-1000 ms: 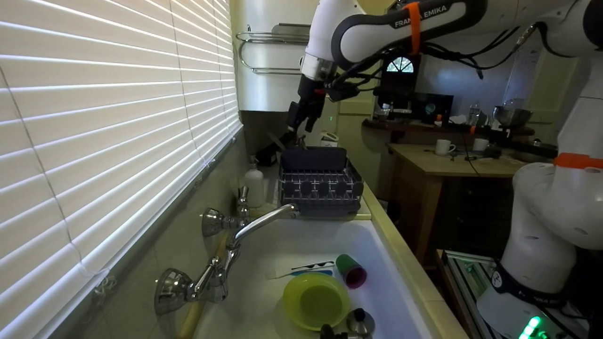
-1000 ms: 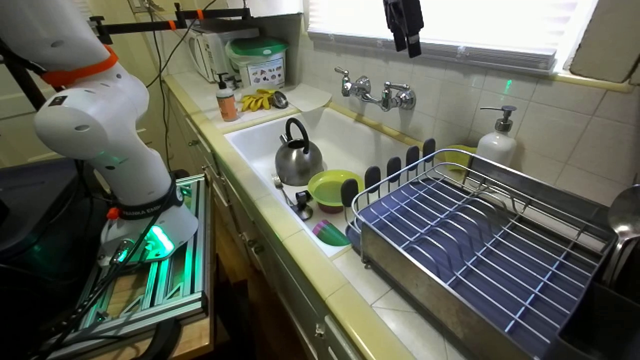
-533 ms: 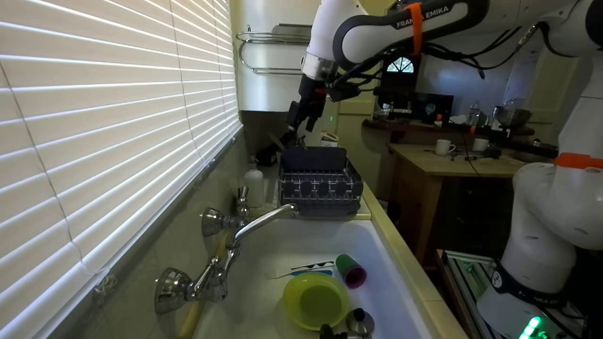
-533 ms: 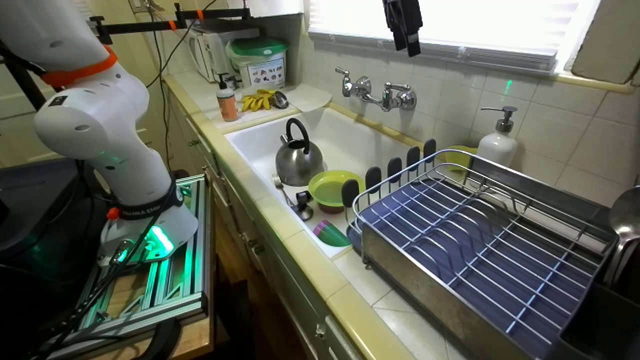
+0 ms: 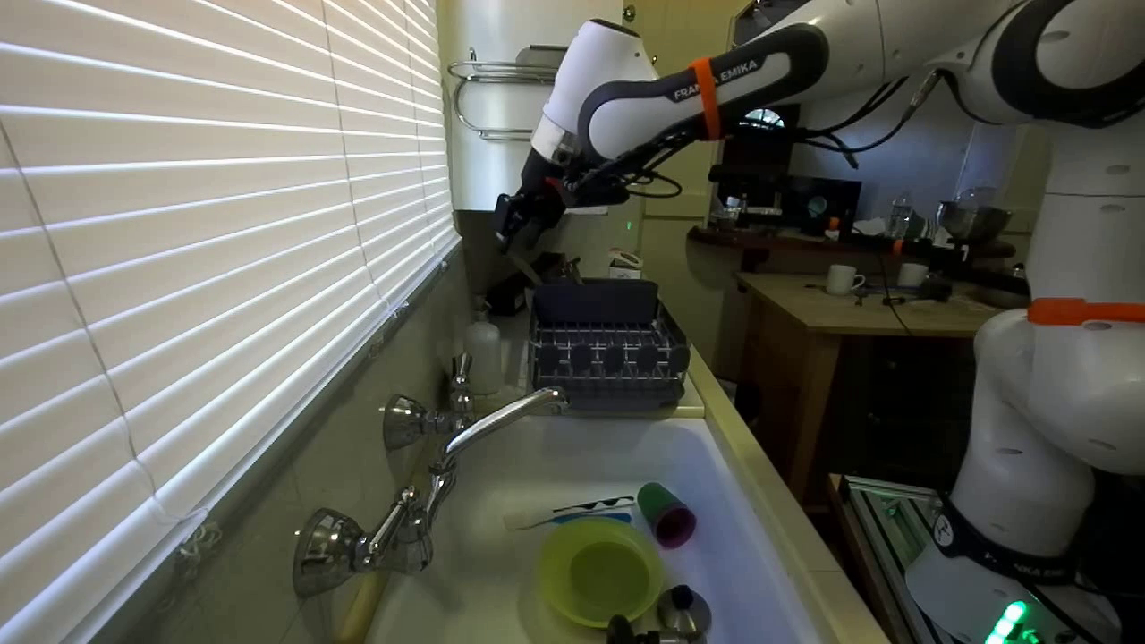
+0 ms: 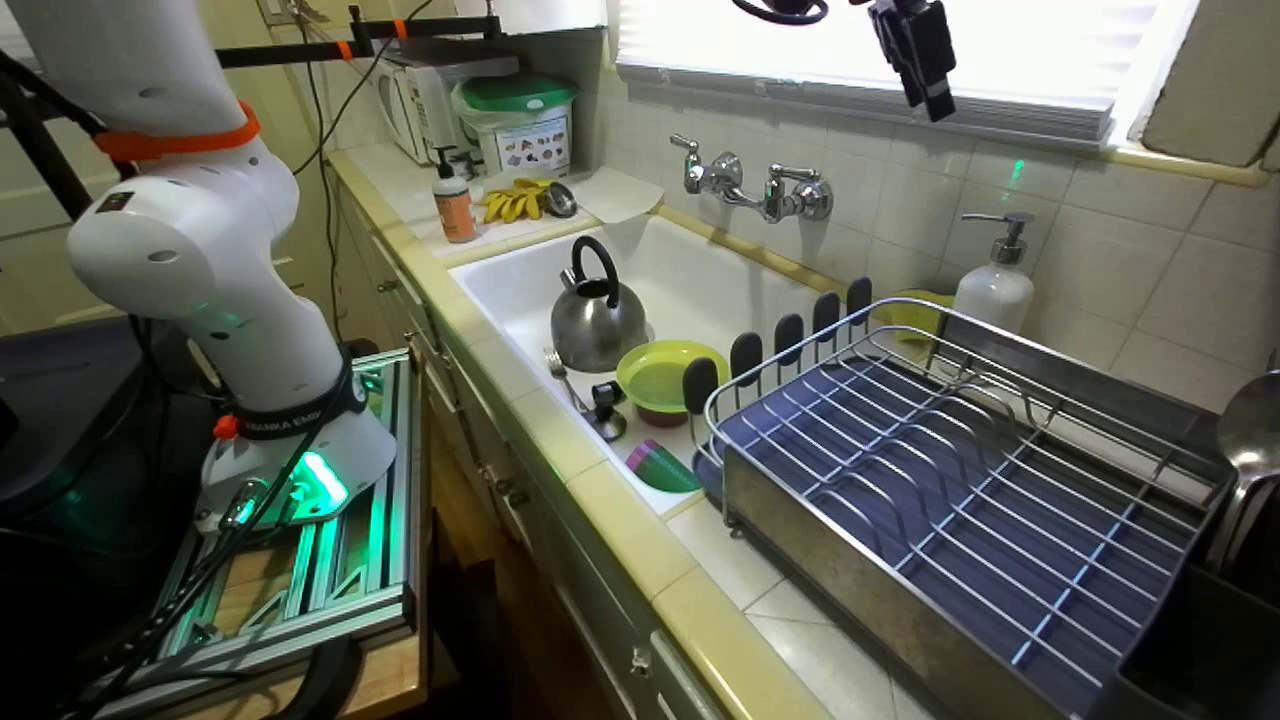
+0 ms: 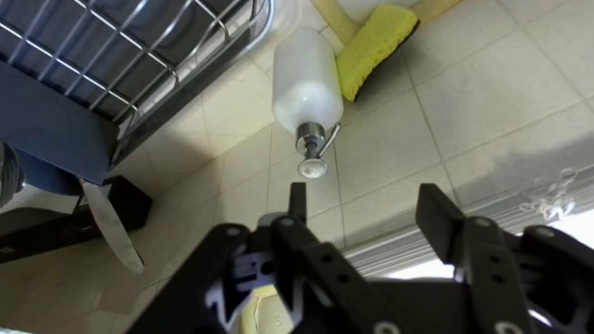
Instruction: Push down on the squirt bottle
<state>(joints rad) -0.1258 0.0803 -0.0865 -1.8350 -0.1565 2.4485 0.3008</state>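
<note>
The squirt bottle is white with a silver pump. It stands upright between the tiled wall and the dish rack in both exterior views [image 5: 484, 356] [image 6: 994, 295]. In the wrist view the bottle [image 7: 307, 79] shows whole, with its pump head [image 7: 312, 168] towards my fingers. My gripper [image 7: 363, 192] is open with nothing between its fingers. The pump head lies just beyond the left fingertip in that view, apart from it. In the exterior views the gripper [image 5: 512, 234] [image 6: 930, 95] hangs tilted, well above the bottle and close to the window blinds.
A dish rack [image 6: 960, 490] stands beside the bottle, with a knife [image 7: 111, 227] sticking out of its utensil holder. A yellow sponge [image 7: 373, 48] is next to the bottle. Blinds [image 5: 268, 179] line the wall. The sink [image 5: 483, 572] holds a bowl, cup and kettle.
The arm has swung and tilted. The gripper has moved towards the window, left in an exterior view and right in the other. The bottle and other objects have not moved.
</note>
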